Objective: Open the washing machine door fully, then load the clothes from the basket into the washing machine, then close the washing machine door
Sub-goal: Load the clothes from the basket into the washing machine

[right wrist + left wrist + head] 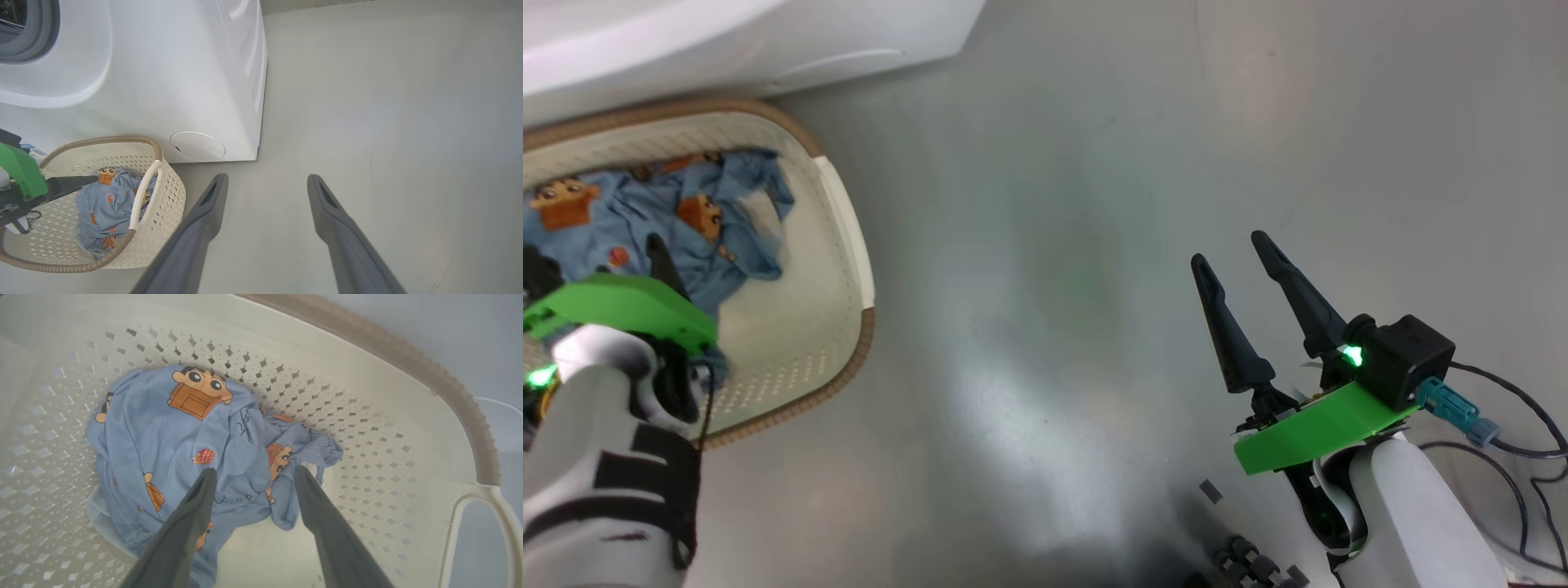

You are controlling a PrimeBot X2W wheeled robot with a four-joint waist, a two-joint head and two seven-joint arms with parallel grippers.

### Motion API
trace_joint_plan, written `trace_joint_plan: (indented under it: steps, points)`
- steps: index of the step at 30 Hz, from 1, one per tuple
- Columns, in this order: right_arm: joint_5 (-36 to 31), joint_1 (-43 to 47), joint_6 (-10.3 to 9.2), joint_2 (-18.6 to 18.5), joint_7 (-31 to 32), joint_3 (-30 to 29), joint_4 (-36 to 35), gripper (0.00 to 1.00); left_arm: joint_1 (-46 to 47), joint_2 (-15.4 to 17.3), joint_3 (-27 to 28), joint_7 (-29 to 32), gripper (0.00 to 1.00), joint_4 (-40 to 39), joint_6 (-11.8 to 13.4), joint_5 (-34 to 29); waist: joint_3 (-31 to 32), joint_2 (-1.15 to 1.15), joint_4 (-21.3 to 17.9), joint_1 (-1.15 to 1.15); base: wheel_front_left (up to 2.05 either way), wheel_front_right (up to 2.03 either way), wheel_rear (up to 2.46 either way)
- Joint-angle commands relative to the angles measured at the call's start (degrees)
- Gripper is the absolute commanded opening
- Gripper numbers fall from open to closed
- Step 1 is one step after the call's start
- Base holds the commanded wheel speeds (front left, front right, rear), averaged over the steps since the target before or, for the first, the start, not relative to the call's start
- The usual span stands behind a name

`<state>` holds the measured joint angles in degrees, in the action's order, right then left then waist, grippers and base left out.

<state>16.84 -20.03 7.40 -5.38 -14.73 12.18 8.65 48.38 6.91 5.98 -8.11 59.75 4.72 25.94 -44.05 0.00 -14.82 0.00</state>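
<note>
the left gripper (255, 470) sits closest, its two dark tapered fingers splayed apart and gripping nothing, tips low over the clothes (163, 433) — whether they touch the fabric i cannot tell. the clothes lie crumpled in the bottom of the basket (367, 412), soft light blue cloth with orange cartoon prints, with bare perforated plastic showing around them. the basket's walls are smooth cream plastic with diamond holes, topped by a brown woven-look rim (412, 363) and a pale loop handle (486, 498). it stands just beside the washing machine (171, 69), a glossy white box with a round cap (197, 145) low on its front. the right gripper (267, 177) hangs released over wide grey floor (388, 102) — well apart from the basket.
</note>
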Motion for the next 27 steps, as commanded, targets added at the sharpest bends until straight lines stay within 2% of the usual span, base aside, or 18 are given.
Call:
trace_joint_plan:
  steps: [1,13,27]
  points:
    - [0.6,1.1,0.09,0.0,-0.3,1.2,-1.2,1.00,-0.1,2.1,1.2,-0.3,1.00,0.5,0.0,0.6,-1.5,0.00,-0.7,0.00,0.00,0.00,0.00]
    - [1.4,0.0,0.09,0.1,-0.3,2.3,-1.1,1.00,6.1,5.3,2.5,-0.6,1.00,8.4,0.9,2.3,-5.3,0.00,-2.5,0.00,0.00,0.00,0.00]
    - [1.5,-0.1,0.09,0.0,-0.3,2.3,-1.7,1.00,11.3,8.8,1.1,-0.1,1.00,12.1,2.5,1.8,-8.8,0.00,-4.8,0.00,0.00,0.00,0.00]
